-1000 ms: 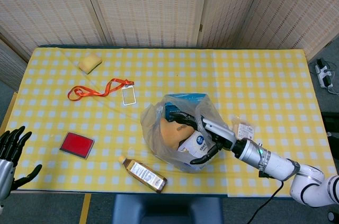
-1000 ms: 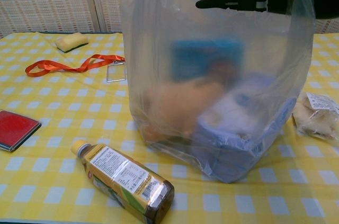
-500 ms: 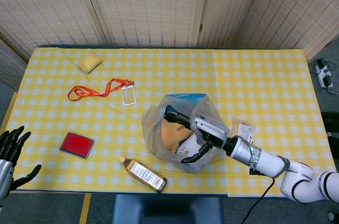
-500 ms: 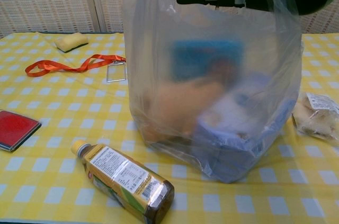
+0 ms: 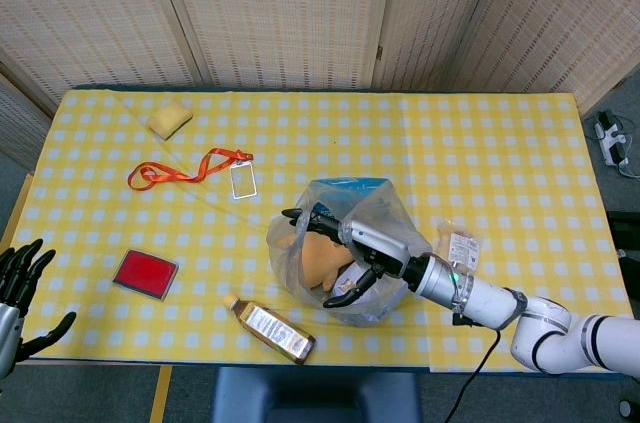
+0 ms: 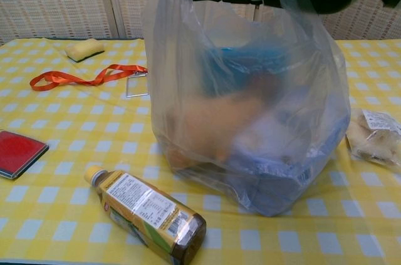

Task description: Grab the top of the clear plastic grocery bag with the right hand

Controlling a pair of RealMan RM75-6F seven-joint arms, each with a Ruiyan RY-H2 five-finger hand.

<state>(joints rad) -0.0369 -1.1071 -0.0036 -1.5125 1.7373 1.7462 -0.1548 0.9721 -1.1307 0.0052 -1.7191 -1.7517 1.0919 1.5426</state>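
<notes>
Where woven wall panels (image 5: 280, 13) back a yellow checked tablecloth (image 5: 480, 153), right robot hand (image 5: 355, 248) spread over clear bag (image 6: 250, 114), grip unclear.

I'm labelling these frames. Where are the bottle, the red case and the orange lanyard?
bottle (image 6: 147, 213), chest view, on its label.
red case (image 5: 145, 273), head view, middle of its top face.
orange lanyard (image 6: 75, 77), chest view, on the strap where the loop meets.
</notes>
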